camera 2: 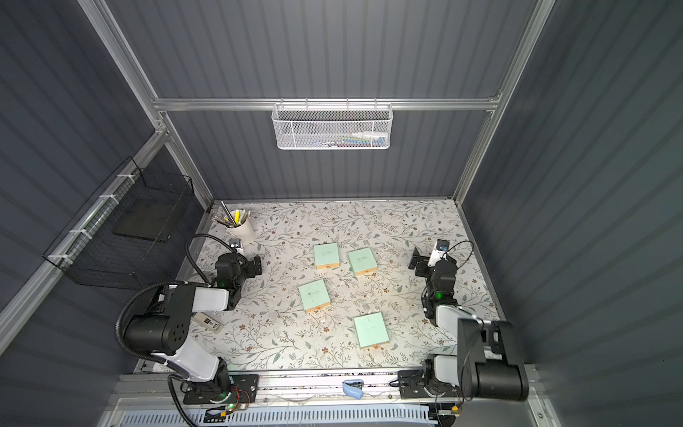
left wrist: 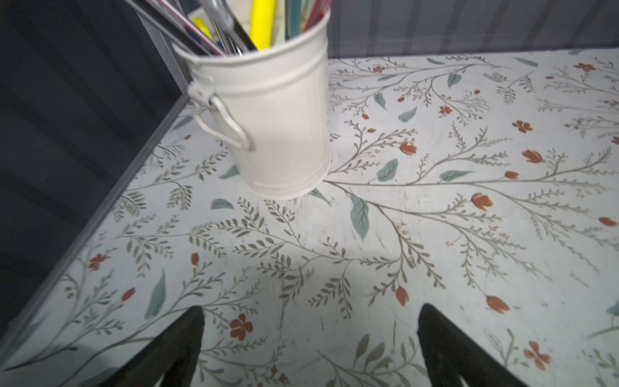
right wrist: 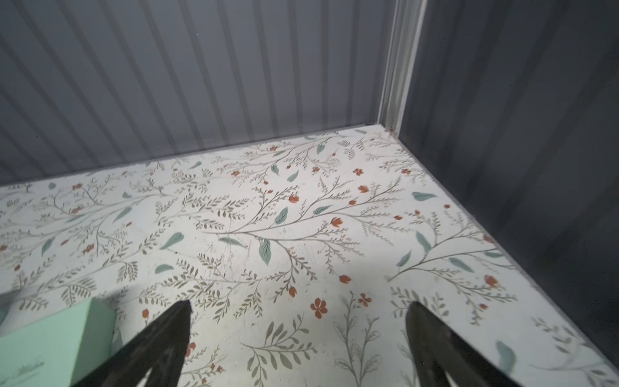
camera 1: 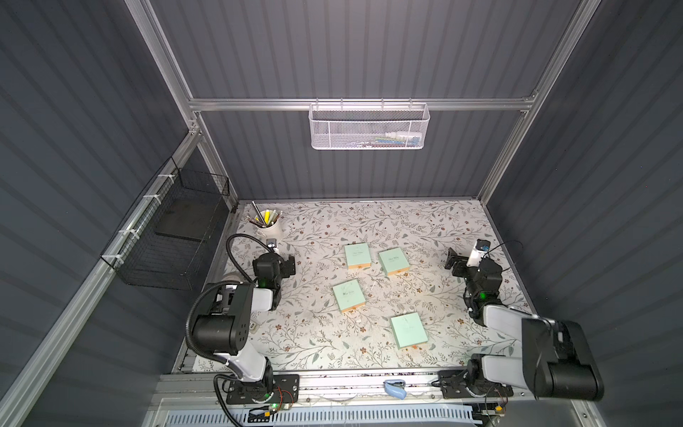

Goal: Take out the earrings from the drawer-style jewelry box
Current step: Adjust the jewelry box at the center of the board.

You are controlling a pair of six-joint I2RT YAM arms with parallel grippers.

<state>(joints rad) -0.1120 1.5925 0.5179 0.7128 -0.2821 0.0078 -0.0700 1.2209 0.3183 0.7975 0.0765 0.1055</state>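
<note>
Four mint boxes (camera 1: 348, 295) lie mid-table (camera 1: 425, 229); tiny whitish specks, seemingly earrings (camera 1: 357, 321), dot the table between them. The left gripper (left wrist: 310, 335), by the pen cup (left wrist: 278, 127), and the right gripper (right wrist: 298, 330), near the opposite wall, hover spread wide, empty.

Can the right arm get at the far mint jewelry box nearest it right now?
Likely yes: the right gripper, fingers open, sits beside that mint jewelry box, with only floral table between them and nothing in the way.

Lettering on jewelry boxes (camera 1: 357, 256) unreadable.
</note>
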